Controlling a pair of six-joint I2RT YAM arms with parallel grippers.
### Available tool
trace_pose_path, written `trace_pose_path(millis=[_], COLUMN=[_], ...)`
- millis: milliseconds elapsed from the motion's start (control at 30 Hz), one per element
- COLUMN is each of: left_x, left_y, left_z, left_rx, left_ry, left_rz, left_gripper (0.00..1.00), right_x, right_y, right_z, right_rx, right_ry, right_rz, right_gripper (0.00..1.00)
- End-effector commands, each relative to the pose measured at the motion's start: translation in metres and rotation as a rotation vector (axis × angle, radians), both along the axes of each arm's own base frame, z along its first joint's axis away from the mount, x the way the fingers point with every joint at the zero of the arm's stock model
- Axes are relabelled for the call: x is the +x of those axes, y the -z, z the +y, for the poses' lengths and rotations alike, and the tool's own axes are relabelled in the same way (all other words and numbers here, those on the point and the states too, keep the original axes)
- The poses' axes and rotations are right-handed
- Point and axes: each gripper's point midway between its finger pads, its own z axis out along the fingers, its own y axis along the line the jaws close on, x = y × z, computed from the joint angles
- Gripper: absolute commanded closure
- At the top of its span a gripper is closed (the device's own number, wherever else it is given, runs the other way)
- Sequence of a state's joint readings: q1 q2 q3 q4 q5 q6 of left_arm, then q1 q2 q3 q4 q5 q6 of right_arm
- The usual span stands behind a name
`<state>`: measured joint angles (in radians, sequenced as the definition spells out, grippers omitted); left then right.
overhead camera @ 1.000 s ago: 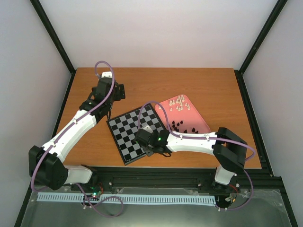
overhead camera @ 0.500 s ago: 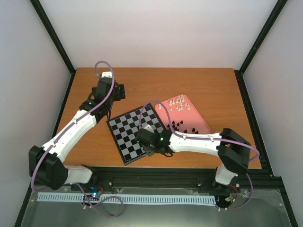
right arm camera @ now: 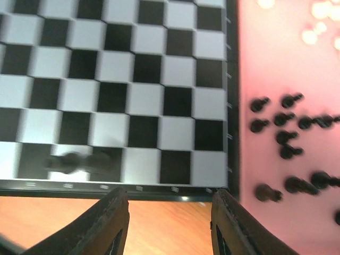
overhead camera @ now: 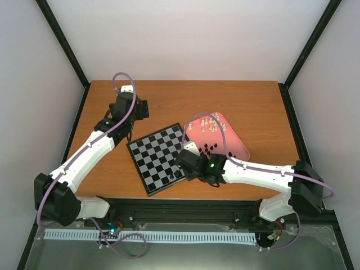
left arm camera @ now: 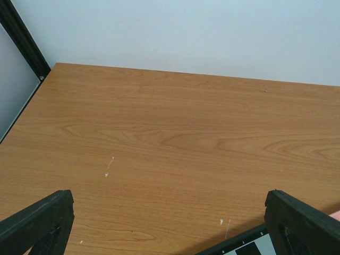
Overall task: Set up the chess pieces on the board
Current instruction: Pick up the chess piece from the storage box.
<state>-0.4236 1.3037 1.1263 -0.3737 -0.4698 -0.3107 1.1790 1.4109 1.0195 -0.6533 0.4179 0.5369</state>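
Grainy wooden table (left arm camera: 170, 122), flat checkered board (right arm camera: 122, 79), rounded pink tray (right arm camera: 281, 69); left gripper (left arm camera: 169, 218) wide, right gripper (right arm camera: 170, 212) partly open.

Readable text, numbers, brands: none you can log. The board (right arm camera: 133, 79) carries small white marks (right arm camera: 139, 187) along its black border, on the edge beside the pink tray (right arm camera: 265, 53) and on the adjoining edge, all too blurred to read.
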Motion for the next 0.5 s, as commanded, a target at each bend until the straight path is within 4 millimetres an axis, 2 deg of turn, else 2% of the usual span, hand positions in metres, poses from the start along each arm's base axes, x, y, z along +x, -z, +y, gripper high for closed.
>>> trace_pose_path(millis=[0,133,467], left_x=[0.001,0.002,0.011], left_y=[-0.011,-0.01,0.001], left_z=[-0.003,-0.007,-0.017], left_rx=[-0.008,-0.013,0.0], left_ry=[0.008,0.019,0.028], left_rz=[-0.028,-0.028,-0.001], left_gripper=[0.0,0.0,0.0], right_x=[0.014,0.019,0.03], right_y=[0.019,0.027,0.056], right_z=[-0.046,-0.075,-0.125], right_rx=[-0.087,-0.087,-0.096], right_ry=[0.147,0.216,0.339], right_rz=[-0.011,-0.003,0.047], right_gripper=[0.57,0.59,0.63])
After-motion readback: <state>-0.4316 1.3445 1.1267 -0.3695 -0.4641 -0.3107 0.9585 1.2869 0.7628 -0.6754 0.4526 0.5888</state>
